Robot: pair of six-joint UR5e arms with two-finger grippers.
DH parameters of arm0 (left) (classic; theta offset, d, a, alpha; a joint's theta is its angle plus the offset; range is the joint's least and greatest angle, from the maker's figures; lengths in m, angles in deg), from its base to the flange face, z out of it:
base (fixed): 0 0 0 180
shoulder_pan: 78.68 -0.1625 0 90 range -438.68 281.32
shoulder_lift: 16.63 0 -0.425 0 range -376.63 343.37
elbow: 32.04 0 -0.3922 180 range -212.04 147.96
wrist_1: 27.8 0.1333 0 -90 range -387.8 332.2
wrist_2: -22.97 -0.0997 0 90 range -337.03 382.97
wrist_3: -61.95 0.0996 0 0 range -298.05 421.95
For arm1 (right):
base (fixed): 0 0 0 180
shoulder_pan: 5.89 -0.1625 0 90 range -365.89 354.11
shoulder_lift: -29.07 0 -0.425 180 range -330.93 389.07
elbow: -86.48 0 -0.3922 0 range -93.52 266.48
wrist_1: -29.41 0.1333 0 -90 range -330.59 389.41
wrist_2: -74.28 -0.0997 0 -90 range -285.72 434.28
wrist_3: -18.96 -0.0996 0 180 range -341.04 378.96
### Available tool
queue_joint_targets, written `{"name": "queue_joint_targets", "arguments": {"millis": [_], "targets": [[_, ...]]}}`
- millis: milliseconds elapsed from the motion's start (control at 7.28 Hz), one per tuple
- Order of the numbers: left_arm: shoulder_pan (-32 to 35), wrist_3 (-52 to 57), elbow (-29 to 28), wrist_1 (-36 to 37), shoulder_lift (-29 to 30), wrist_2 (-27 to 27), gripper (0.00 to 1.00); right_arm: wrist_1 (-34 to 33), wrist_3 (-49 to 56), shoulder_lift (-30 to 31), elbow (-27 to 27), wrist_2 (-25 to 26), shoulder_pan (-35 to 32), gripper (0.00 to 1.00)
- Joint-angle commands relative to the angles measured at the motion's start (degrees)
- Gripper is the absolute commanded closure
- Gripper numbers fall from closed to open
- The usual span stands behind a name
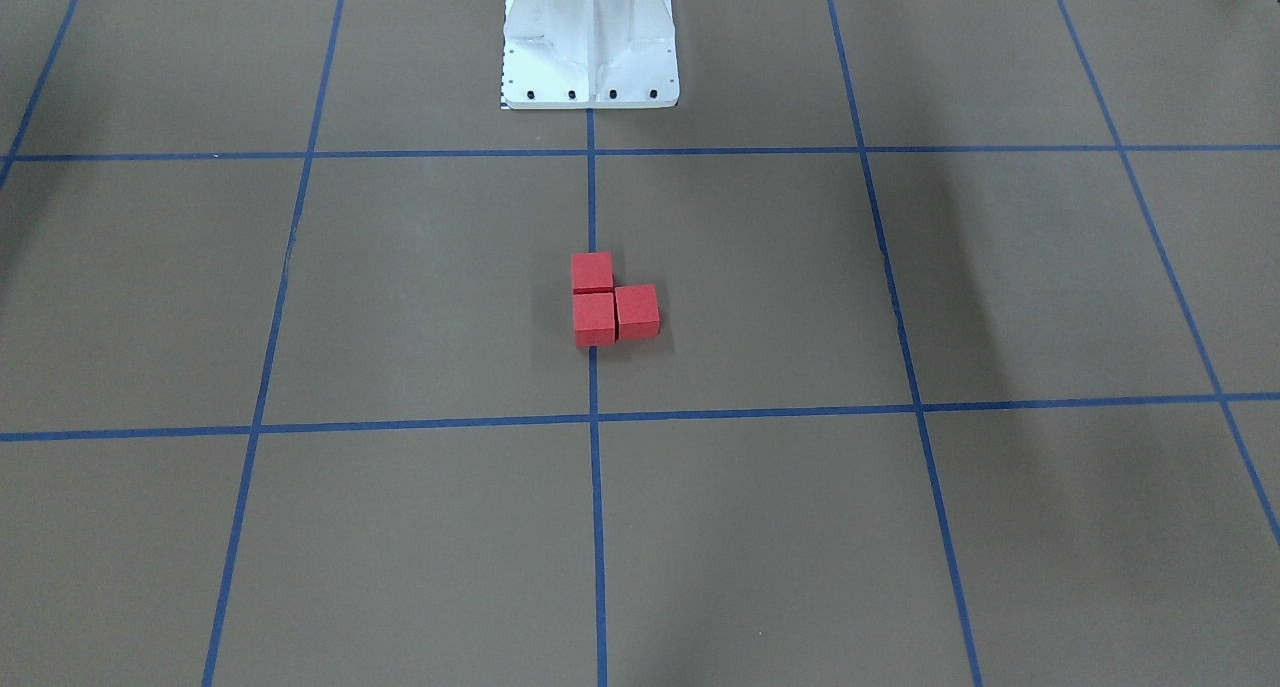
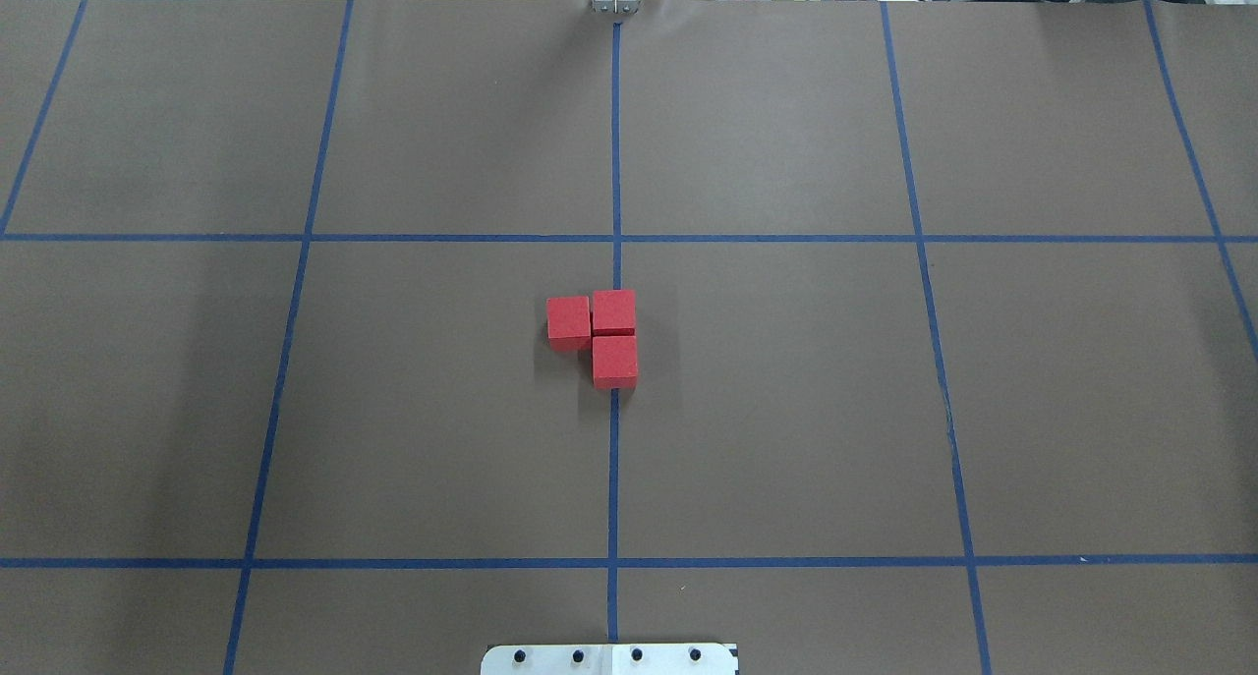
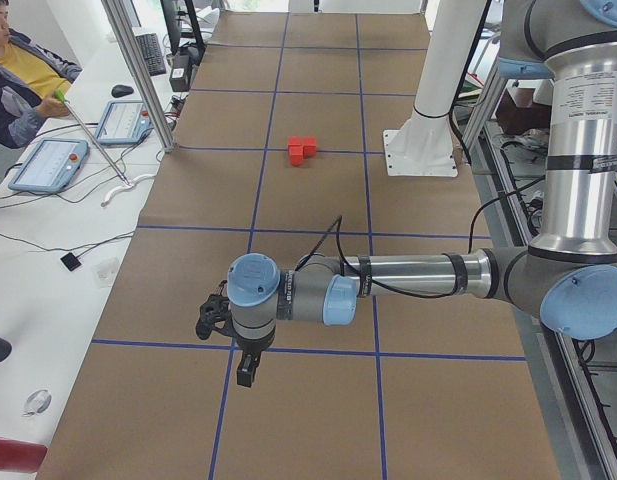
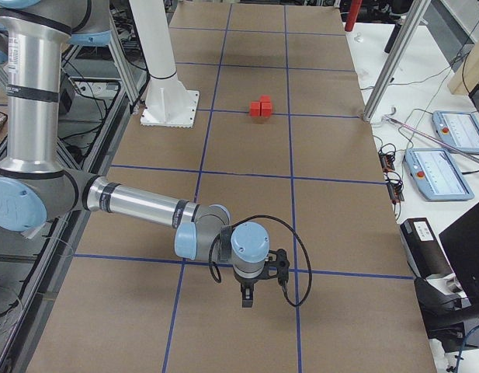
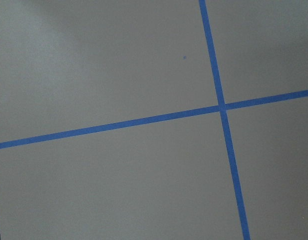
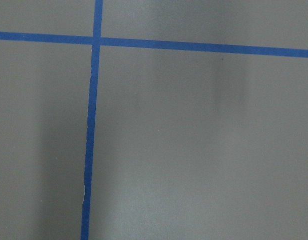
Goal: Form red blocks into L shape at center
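Red matte cubes (image 2: 613, 314) sit touching in an L on the blue tape line (image 2: 615, 164) at centre; the task looks finished. Left gripper (image 3: 246, 372) and right gripper (image 4: 247, 297) hang well apart from them, and I cannot tell how their jaws stand. No further move seems needed.
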Motion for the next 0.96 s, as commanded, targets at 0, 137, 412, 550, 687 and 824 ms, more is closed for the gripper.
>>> {"name": "queue_joint_targets", "arguments": {"millis": [0,137,412,550,687,824], "targets": [[-0.06,-0.07,-0.64,0.17,-0.09,-0.07,0.0,0.0,0.07,0.01,0.0,0.0,0.0,0.0],[-0.06,-0.07,-0.64,0.09,-0.44,-0.07,0.0,0.09,0.16,-0.08,0.52,0.0,0.0,0.0],[-0.06,-0.07,-0.65,0.18,-0.79,-0.42,0.0,0.09,-0.19,-0.08,0.79,0.09,0.0,0.0],[-0.06,-0.07,-0.64,0.18,-0.88,-0.42,0.0,0.09,-0.37,-0.08,0.79,0.09,0.0,0.0],[-0.06,-0.07,-0.64,0.18,-1.23,-0.42,0.0,0.09,-0.46,-0.17,0.79,0.09,0.0,0.0],[-0.06,-0.07,-0.47,0.09,-1.49,-0.42,0.0,0.09,-0.46,-0.26,0.88,-0.18,0.0,0.0]]}}
